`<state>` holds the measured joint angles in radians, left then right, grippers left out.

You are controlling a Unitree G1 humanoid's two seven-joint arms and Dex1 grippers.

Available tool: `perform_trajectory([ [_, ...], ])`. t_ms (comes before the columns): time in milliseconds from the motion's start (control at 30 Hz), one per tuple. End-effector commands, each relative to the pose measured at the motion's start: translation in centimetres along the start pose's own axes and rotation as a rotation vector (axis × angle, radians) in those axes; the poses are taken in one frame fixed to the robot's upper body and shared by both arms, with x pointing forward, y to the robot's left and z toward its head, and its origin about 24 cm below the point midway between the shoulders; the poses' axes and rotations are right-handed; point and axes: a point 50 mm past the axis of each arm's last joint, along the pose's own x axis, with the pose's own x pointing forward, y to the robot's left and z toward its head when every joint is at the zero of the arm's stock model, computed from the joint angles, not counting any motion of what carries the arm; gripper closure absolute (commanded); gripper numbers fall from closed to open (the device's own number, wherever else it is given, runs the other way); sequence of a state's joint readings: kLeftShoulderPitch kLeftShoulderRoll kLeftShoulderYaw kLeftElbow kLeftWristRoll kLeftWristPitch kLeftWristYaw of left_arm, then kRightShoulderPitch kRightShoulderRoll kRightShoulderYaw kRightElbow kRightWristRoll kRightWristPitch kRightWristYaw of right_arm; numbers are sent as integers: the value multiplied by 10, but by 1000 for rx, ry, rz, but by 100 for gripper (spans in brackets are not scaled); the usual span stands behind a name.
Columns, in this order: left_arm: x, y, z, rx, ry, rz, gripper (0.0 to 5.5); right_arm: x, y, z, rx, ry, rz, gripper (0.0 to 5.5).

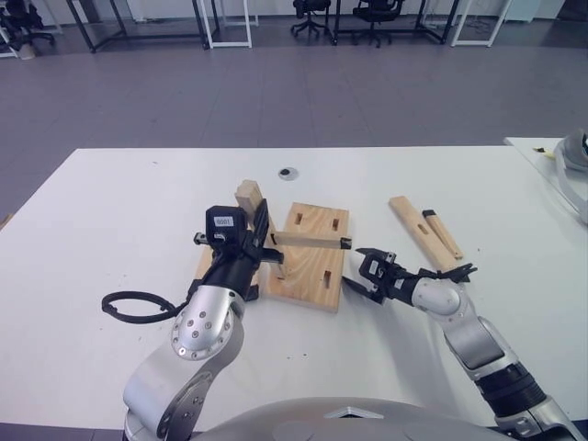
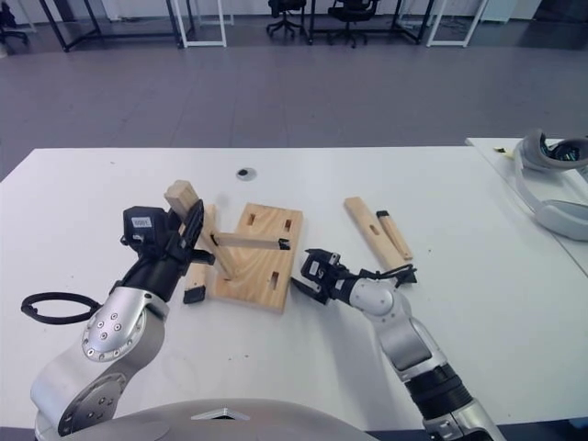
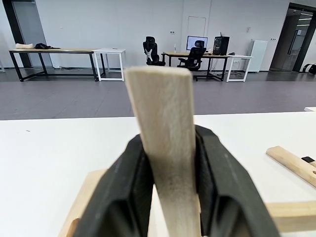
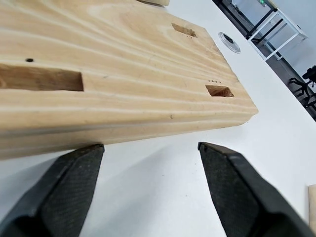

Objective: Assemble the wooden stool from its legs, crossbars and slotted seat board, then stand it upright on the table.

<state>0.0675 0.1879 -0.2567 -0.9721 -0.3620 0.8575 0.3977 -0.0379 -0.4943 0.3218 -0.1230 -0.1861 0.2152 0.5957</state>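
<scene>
A: On the desk, how far along is the stool?

B: Early, I'd judge; the seat board lies flat near the middle, slots up, with a leg seated in the near left one; only 2 joints look made, that one and a crossbar sticking sideways out of the leg and hanging over the board.

A: Who has that leg?

B: The left jaws are clenched on it, 1 pad on each flat face, holding it upright in the board's near left slot; the right jaws stand released, spread apart low over the desk just beside the board's near right edge, touching nothing that I can see.

A: Count the parts.

B: 1 seat board; 3 slots show plainly in the right wrist view, and a 4th has the leg in it; 1 held leg; 1 crossbar; 2 loose pieces on the right, a longer stick and a shorter stick, lying side by side; 1 more piece on the desk under the left arm, partly hidden.

A: Left to do?

B: Nearly all; the other joints, the other legs into the slots, then standing it upright.
</scene>
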Motion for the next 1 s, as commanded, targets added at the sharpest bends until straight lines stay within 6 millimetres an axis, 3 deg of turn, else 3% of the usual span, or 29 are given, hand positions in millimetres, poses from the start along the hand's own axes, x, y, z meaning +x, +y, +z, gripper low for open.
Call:
perform_trajectory([
  [33, 8, 19, 4, 55, 24, 105, 402, 6, 0, -1, 6, 10, -10, 193],
  [100, 9, 23, 17, 64, -41, 117, 367, 8, 0, 0, 10, 2, -14, 193],
  [400, 8, 17, 40, 44, -182, 19, 203, 12, 0, 1, 18, -9, -26, 193],
  [567, 10, 39, 59, 62, -265, 52, 117, 11, -10, 21, 93, -157, -43, 193],
  [733, 4, 52, 102, -102, -527, -89, 21, 10, -8, 52, 180, -359, 47, 193],
  [867, -3, 79, 113, -74, -575, -57, 11, 18, 5, 64, 160, -388, 169, 193],
  [1000, -5, 109, 115, -61, -576, 60, 11, 41, 19, 66, 101, -298, 281, 193],
])
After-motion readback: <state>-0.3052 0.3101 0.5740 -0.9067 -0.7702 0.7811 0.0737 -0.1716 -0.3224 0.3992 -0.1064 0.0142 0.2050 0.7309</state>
